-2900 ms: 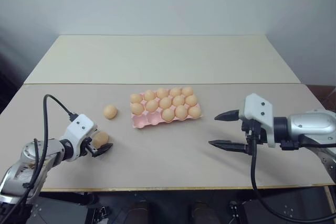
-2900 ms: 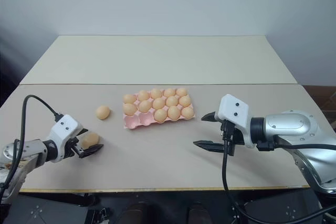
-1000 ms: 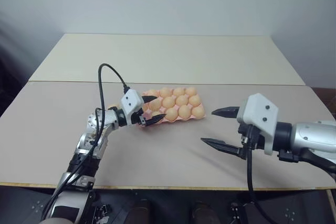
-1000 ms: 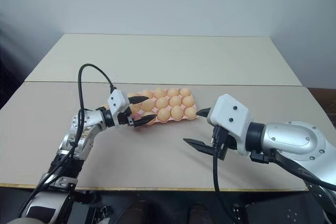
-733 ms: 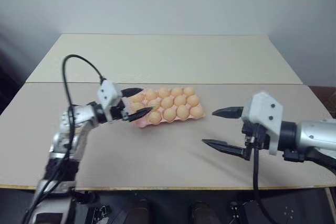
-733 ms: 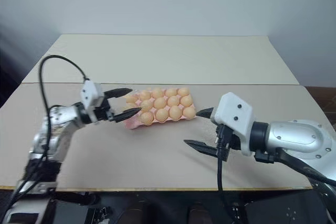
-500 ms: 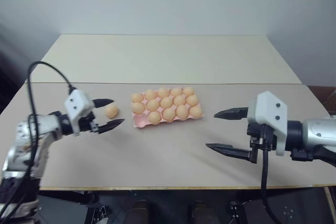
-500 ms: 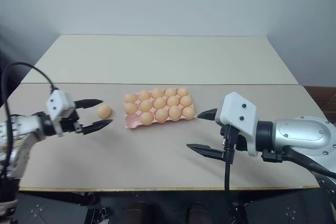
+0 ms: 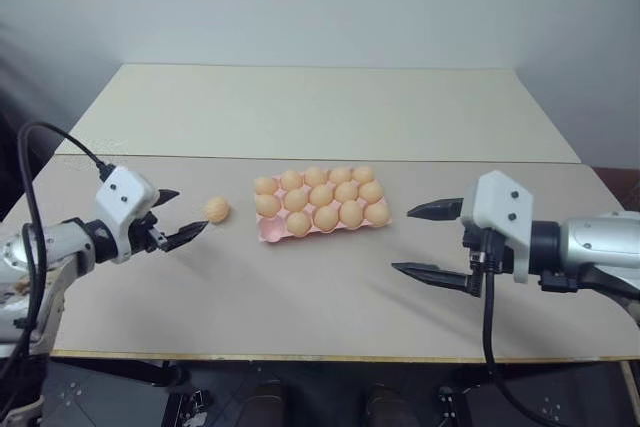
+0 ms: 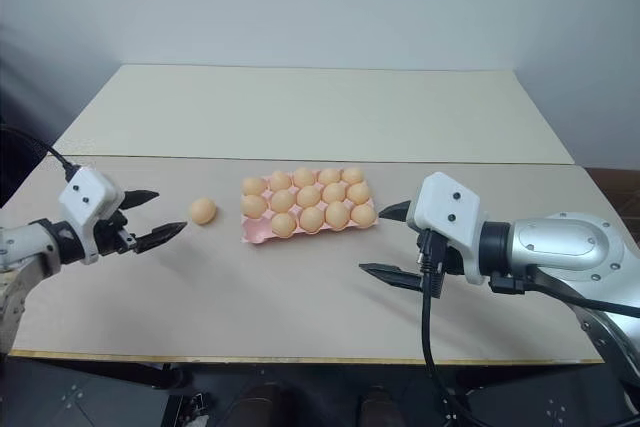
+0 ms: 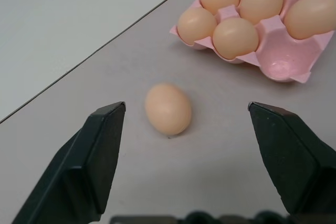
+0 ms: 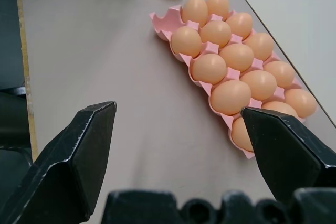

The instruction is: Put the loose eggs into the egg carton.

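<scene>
The loose egg (image 11: 168, 108) ahead of the left gripper (image 11: 202, 156) looks smooth with a soft satin sheen; the pink egg carton (image 11: 286, 59) beyond it seems moulded, matt; the table (image 9: 300, 287) is matt beige laminate; the gripper's fingers (image 11: 97, 161) are black, slightly textured plastic.

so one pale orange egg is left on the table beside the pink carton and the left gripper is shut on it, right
Not quite. The pale orange loose egg does lie on the table beside the pink moulded egg carton, but the left gripper is open, its black fingers apart and short of the egg, as the left wrist view shows.
</scene>
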